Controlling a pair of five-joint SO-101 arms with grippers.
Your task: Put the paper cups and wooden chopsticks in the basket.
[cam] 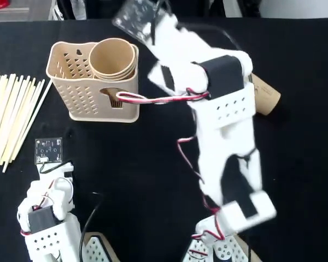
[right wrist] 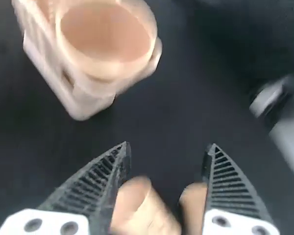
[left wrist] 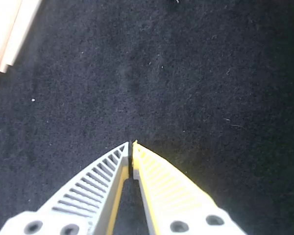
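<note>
1. High view: your right arm lies stretched across the black table. The right pincer is blurred here, so you cannot judge its jaws from this angle. The basket sits just beside that pincer, with the stacked cups upright inside it. A loose cup lies on its side, partly hidden behind the arm and well apart from the pincer. The chopsticks lie in a loose row on the table, on the far side of the basket from the right pincer and near your left arm.

2. Left wrist view: your left pincer has its jaws pressed together at the tips, with nothing between them. The chopsticks' ends lie ahead of it and off to one side, not touching it.

3. Right wrist view: your right pincer is partly open and grips nothing at its tips. The basket with the stacked cups sits ahead of it, apart from the tips. Blurred tan shapes sit low between the jaws, and you cannot tell what they are.
</note>
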